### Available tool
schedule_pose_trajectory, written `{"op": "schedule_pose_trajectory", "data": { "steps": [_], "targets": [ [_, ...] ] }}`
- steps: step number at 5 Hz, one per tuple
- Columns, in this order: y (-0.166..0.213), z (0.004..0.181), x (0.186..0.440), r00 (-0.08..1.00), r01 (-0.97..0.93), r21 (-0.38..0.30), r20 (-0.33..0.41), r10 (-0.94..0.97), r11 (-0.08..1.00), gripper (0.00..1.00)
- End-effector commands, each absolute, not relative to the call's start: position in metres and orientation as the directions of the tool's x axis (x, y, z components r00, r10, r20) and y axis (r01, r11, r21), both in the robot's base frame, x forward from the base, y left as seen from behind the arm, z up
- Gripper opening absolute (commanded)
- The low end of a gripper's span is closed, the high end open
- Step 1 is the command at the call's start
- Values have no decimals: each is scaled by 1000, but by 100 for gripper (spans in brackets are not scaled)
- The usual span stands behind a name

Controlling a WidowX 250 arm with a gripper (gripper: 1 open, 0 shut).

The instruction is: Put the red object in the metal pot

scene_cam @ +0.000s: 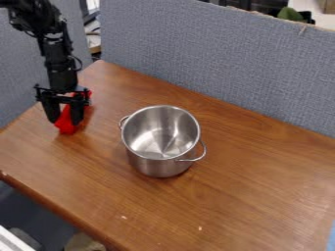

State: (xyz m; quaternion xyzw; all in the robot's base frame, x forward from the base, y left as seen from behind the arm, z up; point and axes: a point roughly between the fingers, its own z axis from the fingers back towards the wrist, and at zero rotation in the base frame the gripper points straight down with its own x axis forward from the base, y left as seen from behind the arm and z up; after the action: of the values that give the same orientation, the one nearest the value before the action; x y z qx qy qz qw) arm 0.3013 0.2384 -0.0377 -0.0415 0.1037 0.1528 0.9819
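Note:
The red object (65,121) rests on the wooden table (157,201) at the far left. My black gripper (65,112) points down onto it, and its two fingers are shut on the red object's sides. The arm rises straight up from there toward the top left corner. An empty metal pot (163,139) with small side handles stands upright near the table's middle, well to the right of the gripper.
A grey fabric partition (222,59) runs along the back of the table. The table's left edge lies close to the gripper, and the front edge is farther off, with floor beyond it.

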Motion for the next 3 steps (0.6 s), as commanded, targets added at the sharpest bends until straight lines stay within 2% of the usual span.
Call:
{"op": "schedule_pose_trajectory", "data": {
  "steps": [1, 3],
  "targets": [
    [250, -24, 305, 933, -328, -35, -170, 317, 944, 100],
    [252, -26, 306, 934, -329, -47, -161, 318, 943, 100]
  ]
}}
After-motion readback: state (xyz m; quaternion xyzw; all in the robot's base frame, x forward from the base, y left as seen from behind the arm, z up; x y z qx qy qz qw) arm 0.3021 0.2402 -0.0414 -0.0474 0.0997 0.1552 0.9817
